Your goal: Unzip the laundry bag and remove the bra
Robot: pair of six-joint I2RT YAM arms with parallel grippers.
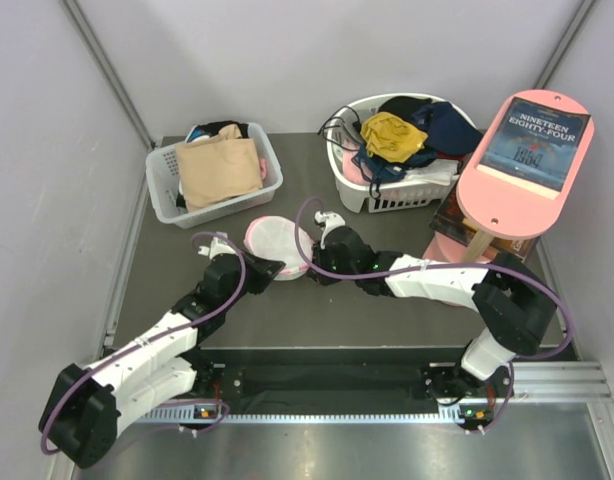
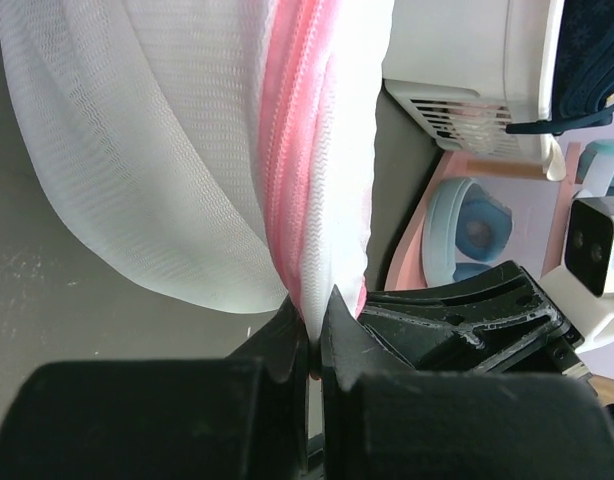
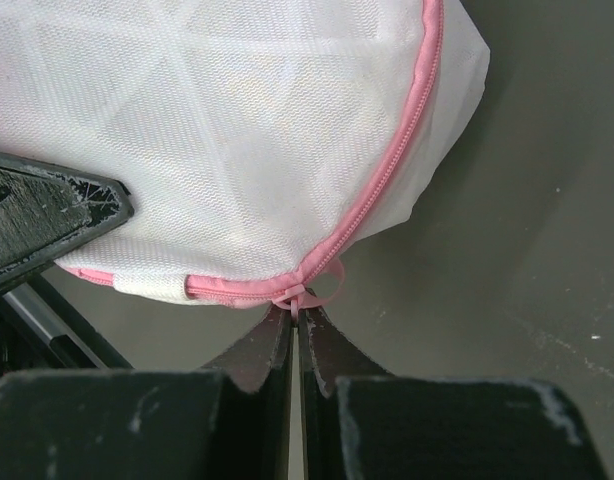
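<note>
**A:** Where's the laundry bag (image 1: 275, 240)?

**B:** In the middle of the desk (image 1: 387, 320) in the overhead view, just below the two white baskets and between the two arms. It's a white mesh dome with a pink rim.

**A:** And the left hand (image 2: 309, 318)?

**B:** Its fingers are pressed together on the bag's pink edge, at the lower middle of its own camera view. The mesh bulges up and to the left from there.

**A:** The right hand (image 3: 295, 318)?

**B:** Pinched tight on the zip pull (image 3: 322, 285), a small pink loop at the bag's lower edge. The zip (image 3: 407, 150) curves from there to the upper right, and its teeth are joined all along the stretch I can see.

**A:** Can you see anything inside?

**B:** A faint cream patch (image 3: 257, 110) shows through the mesh, but I can't tell what it is.

**A:** What else is on the desk?

**B:** The left basket (image 1: 167, 200) holds a beige garment (image 1: 219, 170). The right basket (image 1: 387, 195) has a yellow cloth (image 1: 392, 135) among dark clothes. A book (image 1: 535, 145) lies on a pink stand at the far right.
</note>
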